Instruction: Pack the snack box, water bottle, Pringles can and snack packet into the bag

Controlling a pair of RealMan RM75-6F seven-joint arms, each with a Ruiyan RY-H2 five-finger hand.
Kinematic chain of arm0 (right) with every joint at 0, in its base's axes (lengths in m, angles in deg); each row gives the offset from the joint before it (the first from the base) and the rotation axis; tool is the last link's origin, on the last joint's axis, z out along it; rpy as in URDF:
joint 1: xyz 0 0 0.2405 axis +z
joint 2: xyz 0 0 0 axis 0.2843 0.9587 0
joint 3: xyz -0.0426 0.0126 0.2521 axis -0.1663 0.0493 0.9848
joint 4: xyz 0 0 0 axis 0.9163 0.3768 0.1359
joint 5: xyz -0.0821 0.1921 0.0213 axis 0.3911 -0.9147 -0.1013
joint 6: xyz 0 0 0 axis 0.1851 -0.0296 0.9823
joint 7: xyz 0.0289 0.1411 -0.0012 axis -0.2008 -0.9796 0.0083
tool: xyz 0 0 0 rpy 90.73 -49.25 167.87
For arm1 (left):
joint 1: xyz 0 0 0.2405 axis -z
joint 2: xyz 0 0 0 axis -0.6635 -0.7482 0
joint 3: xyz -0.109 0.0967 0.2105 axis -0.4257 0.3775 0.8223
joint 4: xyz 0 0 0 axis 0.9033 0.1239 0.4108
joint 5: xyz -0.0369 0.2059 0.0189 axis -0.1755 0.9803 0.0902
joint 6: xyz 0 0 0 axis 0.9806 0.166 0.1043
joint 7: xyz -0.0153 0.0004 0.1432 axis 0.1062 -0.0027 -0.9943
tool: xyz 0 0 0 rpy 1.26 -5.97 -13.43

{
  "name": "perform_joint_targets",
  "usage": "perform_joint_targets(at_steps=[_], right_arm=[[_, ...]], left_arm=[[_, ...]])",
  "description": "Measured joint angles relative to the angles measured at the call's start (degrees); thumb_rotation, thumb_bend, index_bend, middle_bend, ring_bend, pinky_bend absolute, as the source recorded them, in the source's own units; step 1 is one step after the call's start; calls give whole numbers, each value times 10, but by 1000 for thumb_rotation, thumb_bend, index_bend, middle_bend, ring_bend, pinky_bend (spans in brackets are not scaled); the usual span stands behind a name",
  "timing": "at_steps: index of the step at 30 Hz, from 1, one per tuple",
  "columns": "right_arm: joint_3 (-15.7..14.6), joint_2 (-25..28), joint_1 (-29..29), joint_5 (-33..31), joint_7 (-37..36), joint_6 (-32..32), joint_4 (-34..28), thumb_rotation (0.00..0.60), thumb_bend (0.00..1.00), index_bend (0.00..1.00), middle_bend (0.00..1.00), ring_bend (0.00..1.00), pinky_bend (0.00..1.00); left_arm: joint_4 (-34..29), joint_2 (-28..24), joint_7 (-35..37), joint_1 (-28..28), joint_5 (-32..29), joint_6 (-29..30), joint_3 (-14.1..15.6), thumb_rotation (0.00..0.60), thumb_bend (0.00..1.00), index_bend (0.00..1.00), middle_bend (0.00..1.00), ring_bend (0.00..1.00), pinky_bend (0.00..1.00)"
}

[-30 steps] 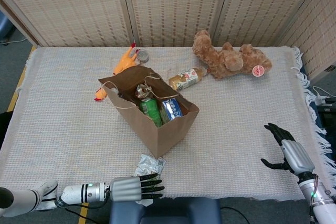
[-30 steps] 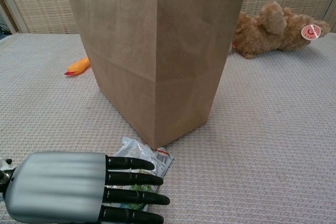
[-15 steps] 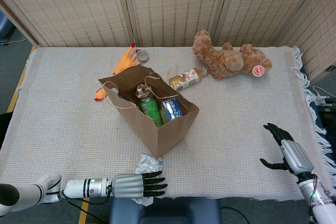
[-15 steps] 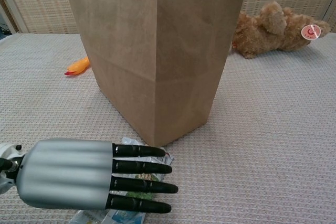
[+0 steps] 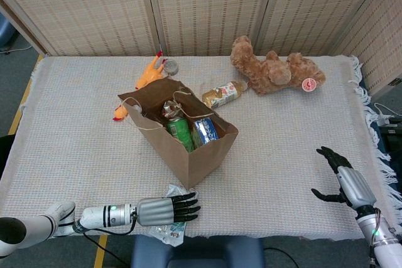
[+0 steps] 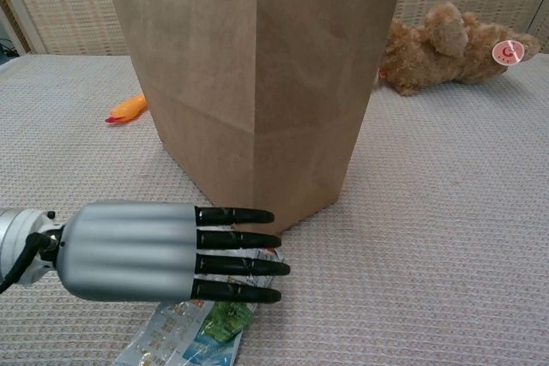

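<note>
Left hand (image 6: 163, 250), fingers flat and holding nothing, hovers over the snack packet (image 6: 193, 327) at the table's (image 5: 75, 142) front edge beside the bag (image 6: 257, 83); light, crinkly and probably slippery, best pinched at an edge.

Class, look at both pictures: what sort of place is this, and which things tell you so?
Probably a staged indoor test area, not a home. Woven screen panels fence in a table under a white woven cloth, where a brown paper bag stands among odd props such as a brown teddy bear.
</note>
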Motion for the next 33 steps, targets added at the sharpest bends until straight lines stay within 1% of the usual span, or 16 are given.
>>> perform_joint_targets(at_steps=[7,17,26,33], right_arm=[[-1,1,0,2,-1,-1,-1,600,143,96,0,0,0],[-4,2,-1,7,0,-3,-4,600,143,99,0,0,0],[-3,3,-2,6,0,-1,-5,600,143,100,0,0,0],[-3,1,-3,6,5,2,-9,600,143,101,0,0,0]], left_arm=[[-4,-19,-8,6,-13,-6,-3,600,357,0,0,0,0],[17,-25,-7,-10,-26,-1,12,600,356,0,0,0,0],[9,-29,-21,-34,-24,21,28,600,356,0,0,0,0],[4,-20,-40,-52,-24,31,33,600,357,0,0,0,0]])
